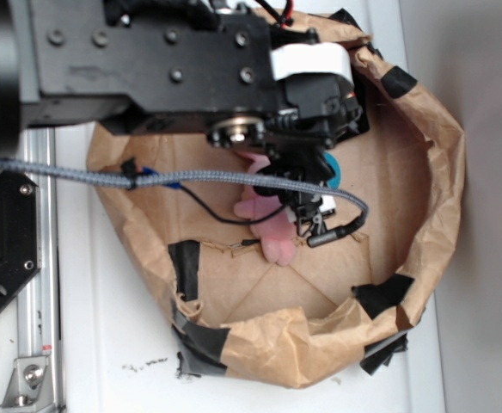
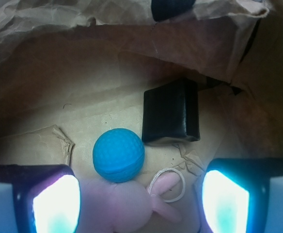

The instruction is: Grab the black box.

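Two glowing fingertips [image 2: 56, 204] are framing the bottom of the wrist view, spread wide with the head of a pink plush toy [image 2: 132, 206] between them, lying directly beneath the gripper [image 2: 141, 206], its jaws released and holding nothing. Just beyond the toy, a teal ball [image 2: 118, 155] is resting against it, slightly left of the gripper's centre line, while a thin pale loop of string [image 2: 168, 184] is lying on the floor just right of the ball. Farther on, the black box [image 2: 171, 112] is sitting on the brown paper floor, ahead of the open jaws and a little to the right of centre, its near edge close to the ball's upper right side but seemingly not touching it. Its taller sides are running roughly away from the camera, tilted slightly, so the span from its left face to its right face appears to be lying across the line between the fingertips. Behind it, the crumpled wall of the paper enclosure [image 2: 132, 53] is rising close, leaving little room past the box. In the exterior view, the arm [image 1: 182, 60] is reaching over the paper enclosure and hiding the box partly, with only the plush and a sliver of teal showing beneath the wrist. Judging from this, the coming move is calling for a forward and slightly rightward advance, clearing the ball and toy before descending.
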{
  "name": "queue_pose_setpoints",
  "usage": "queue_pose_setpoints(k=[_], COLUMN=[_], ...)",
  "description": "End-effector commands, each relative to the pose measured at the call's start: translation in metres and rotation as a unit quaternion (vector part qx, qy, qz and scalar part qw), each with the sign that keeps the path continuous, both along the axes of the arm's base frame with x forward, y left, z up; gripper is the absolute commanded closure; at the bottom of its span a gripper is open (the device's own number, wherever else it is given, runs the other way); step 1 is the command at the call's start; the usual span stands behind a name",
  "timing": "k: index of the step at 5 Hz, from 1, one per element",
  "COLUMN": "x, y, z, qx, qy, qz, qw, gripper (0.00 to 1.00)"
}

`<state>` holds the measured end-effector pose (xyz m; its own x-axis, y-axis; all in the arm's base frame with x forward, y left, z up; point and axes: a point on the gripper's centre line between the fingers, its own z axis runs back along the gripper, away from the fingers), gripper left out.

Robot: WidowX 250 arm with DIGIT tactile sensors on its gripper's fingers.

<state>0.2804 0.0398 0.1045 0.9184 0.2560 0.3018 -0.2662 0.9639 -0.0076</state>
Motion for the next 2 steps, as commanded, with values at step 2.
queue_pose_setpoints(k=[2], x=[0.021], y=[0.047], z=[-0.009], qx=[-0.018], qy=[-0.026], qz=[0.042], qw=[0.999], gripper=[0.0])
